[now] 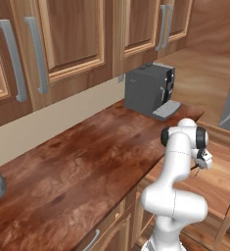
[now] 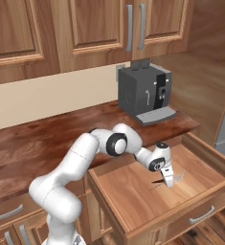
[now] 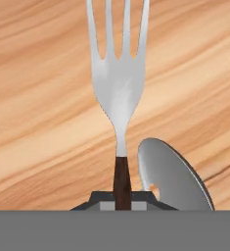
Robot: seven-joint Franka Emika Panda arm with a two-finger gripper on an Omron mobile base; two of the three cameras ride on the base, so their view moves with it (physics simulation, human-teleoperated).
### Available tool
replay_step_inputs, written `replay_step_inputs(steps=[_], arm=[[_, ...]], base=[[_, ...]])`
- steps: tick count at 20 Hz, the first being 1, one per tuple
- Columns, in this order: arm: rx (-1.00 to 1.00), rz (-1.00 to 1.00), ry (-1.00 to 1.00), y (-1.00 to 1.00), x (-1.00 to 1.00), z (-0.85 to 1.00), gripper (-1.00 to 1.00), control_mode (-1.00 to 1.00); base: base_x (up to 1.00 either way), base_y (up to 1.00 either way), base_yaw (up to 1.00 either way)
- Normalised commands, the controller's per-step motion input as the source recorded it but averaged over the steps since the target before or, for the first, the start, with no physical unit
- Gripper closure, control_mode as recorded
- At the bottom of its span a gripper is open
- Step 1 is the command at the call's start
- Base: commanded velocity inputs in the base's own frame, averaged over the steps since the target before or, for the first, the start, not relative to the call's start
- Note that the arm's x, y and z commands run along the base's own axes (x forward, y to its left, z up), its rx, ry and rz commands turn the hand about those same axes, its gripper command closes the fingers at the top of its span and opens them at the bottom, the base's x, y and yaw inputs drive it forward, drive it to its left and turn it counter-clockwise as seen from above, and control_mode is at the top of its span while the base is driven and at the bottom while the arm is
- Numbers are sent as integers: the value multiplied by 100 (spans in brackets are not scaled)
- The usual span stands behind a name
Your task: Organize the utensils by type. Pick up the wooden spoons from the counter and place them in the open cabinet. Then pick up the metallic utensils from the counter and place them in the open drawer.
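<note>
The white arm rises from its base, bends at the elbow and reaches forward and down to its right. The wrist tilts downward, so the tool (image 2: 168, 179) points down, its two dark fingertips (image 3: 122, 201) pinched nearly together in a tight grip.

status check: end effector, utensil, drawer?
End effector shut on grey metal fork with dark handle, low over open light-brown wooden drawer. Grey metal spoon bowl beside the fork. Nothing in the way.
</note>
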Motion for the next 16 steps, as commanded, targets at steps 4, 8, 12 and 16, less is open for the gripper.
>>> replay_step_inputs(steps=[4,8,12,16], arm=[[0,0,0,-1,21,-2,-100,-100],[0,0,0,-12,7,4,-100,-100],[1,0,0,-22,-7,36,-100,-100],[2,0,0,-15,-18,65,-100,-100]], base=[[0,0,0],[0,0,0],[0,0,0],[0,0,0]])
